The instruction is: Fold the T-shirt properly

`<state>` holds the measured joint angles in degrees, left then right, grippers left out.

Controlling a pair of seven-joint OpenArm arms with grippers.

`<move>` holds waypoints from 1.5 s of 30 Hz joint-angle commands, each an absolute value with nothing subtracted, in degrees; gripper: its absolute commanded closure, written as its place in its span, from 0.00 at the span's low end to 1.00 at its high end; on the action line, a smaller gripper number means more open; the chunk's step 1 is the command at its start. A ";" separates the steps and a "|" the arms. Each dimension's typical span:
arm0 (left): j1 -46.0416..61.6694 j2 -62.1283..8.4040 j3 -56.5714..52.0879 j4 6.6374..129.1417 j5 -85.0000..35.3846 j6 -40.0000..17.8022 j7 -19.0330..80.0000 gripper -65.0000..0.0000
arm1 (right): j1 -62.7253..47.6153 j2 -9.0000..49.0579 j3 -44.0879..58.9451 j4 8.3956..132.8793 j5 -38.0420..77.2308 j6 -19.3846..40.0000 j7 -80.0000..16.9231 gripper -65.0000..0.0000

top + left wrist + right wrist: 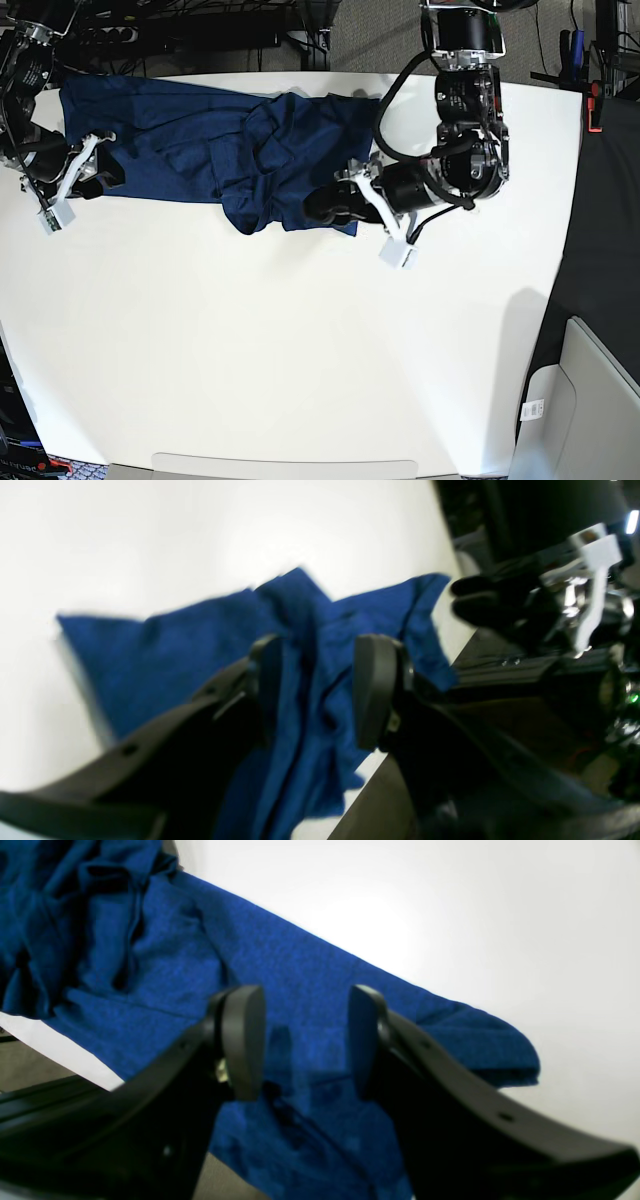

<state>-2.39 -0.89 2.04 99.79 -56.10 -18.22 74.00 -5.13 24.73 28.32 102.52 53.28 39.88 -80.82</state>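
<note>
Robotics lab, white table (300,350), cable clutter (200,30)

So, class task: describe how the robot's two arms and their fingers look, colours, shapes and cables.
Both arms are mostly black. The left arm has chunky rounded joint housings and a black cable looping beside it. Each gripper carries white bracket pieces, seen on the left gripper and right gripper. The fingers are long, curved, matte black, with flat oval dark grey pads.
</note>
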 commanded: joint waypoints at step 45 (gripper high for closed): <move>2.15 -13.58 1.80 89.19 -64.66 -18.77 71.69 0.60 | -12.97 34.07 35.12 103.60 39.78 40.00 -80.00 0.61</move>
<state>2.85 -13.39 1.96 88.05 -61.98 -18.44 71.53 -13.47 32.51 34.59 102.80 39.33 39.88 -80.38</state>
